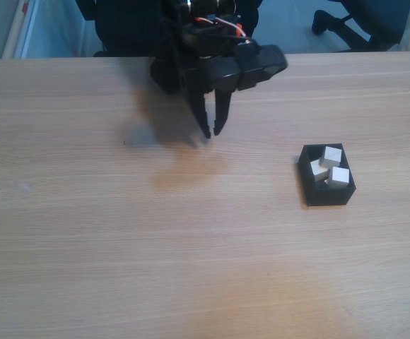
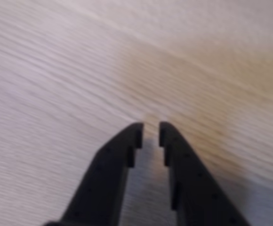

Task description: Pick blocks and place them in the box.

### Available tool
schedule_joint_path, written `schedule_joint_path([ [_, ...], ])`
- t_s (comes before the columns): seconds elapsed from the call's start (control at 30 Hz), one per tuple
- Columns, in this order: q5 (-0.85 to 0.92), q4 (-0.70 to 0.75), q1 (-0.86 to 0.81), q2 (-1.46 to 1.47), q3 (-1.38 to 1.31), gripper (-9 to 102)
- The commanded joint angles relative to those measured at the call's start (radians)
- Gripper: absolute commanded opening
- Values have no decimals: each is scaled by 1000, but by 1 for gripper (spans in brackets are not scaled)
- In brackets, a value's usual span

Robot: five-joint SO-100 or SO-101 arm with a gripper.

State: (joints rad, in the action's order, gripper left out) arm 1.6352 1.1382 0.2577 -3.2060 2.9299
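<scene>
A: Which step is this?

B: Between picks, I'd judge. The gripper (image 1: 211,133) hangs tips-down over bare wood near the far edge of the desk (image 1: 85,233), holding nothing. In the wrist view its jaws stand nearly closed, a narrow slit between the tips (image 2: 150,134) and only wood grain beneath.

A: And the blocks?

B: Three pale blocks (image 1: 331,157) sit inside the box (image 1: 329,195), tumbled at odd angles, one leaning toward the far wall, one at the near right corner. I see none loose on the desk.

A: Where's the box?

B: Toward the right edge of the desk, well apart from the gripper. It's black, thick-walled, open on top.

A: Next move?

B: If more blocks remain, finding one first, then opening the jaws wider before coming down over it.
</scene>
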Motion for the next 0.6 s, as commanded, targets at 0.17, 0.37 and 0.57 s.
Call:
schedule_joint_path([
  [0.17,-52,135,-69,-204,106,1],
  [0.37,-95,112,-84,-204,195,0],
  [0.57,-97,94,-137,-204,279,0],
])
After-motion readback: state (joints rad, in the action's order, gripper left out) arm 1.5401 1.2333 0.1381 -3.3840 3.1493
